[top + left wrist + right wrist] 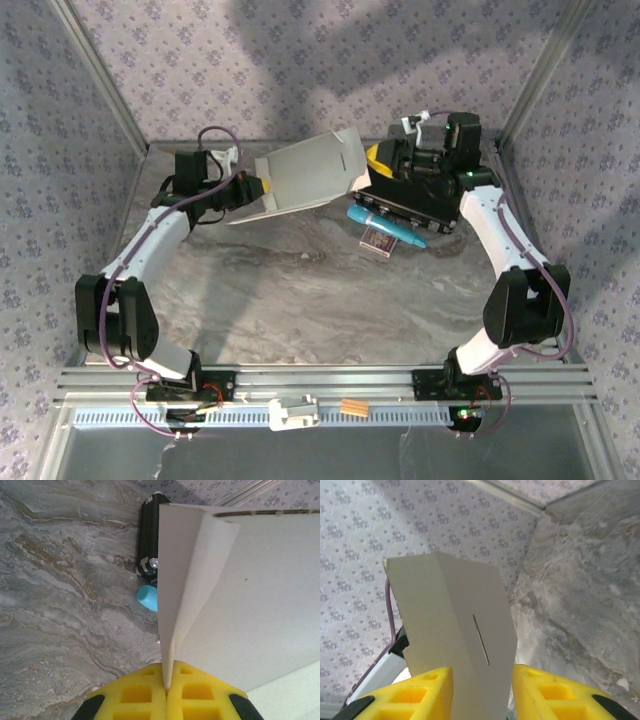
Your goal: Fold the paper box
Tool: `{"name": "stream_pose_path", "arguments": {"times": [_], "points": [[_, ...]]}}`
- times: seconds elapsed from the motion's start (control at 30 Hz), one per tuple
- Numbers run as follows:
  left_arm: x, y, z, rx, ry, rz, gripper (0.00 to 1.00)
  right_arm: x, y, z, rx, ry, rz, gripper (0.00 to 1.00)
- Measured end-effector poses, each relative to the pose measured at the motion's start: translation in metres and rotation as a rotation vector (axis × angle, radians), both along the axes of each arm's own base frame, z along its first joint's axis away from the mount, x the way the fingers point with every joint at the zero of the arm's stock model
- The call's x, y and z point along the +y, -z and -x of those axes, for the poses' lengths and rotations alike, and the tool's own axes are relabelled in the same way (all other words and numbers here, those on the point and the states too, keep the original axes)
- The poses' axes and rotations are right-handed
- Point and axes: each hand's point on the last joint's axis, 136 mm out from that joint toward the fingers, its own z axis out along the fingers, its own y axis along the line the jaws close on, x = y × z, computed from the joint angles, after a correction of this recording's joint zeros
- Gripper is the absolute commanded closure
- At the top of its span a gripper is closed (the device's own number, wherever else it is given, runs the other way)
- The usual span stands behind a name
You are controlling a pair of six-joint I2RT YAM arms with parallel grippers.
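The paper box (305, 175) is a white cardboard piece with a folded panel, held tilted above the back of the table. My left gripper (252, 188) is shut on its left edge. In the left wrist view the yellow pads (145, 695) of that gripper (167, 682) pinch a thin folded edge of the box (250, 580). My right gripper (372, 165) is at the box's right end. In the right wrist view its gripper (482, 690) stands open, with a slit panel of the box (455, 620) between the fingers (432, 682) and a small gap on the right side.
A black case (415, 205) lies at the back right under the right arm, with a blue pen (385, 225) and a small patterned packet (380, 242) in front of it. The case (150, 535) and pen cap (148, 597) are in the left wrist view. Patterned walls enclose the marbled table (300, 300).
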Motion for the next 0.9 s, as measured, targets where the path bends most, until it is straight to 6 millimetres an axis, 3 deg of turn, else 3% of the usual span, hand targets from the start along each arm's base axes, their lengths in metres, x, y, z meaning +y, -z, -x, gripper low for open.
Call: {"name": "stream_pose_path", "arguments": {"times": [0.7,0.9], "points": [[-0.001,0.000,-0.002,0.015,0.009,-0.001,1.00,0.029,-0.024,0.016,-0.090,-0.083,0.016,0.60],[-0.001,0.005,-0.001,0.034,0.011,-0.006,1.00,0.035,-0.022,0.019,-0.092,-0.093,0.039,0.59]]}}
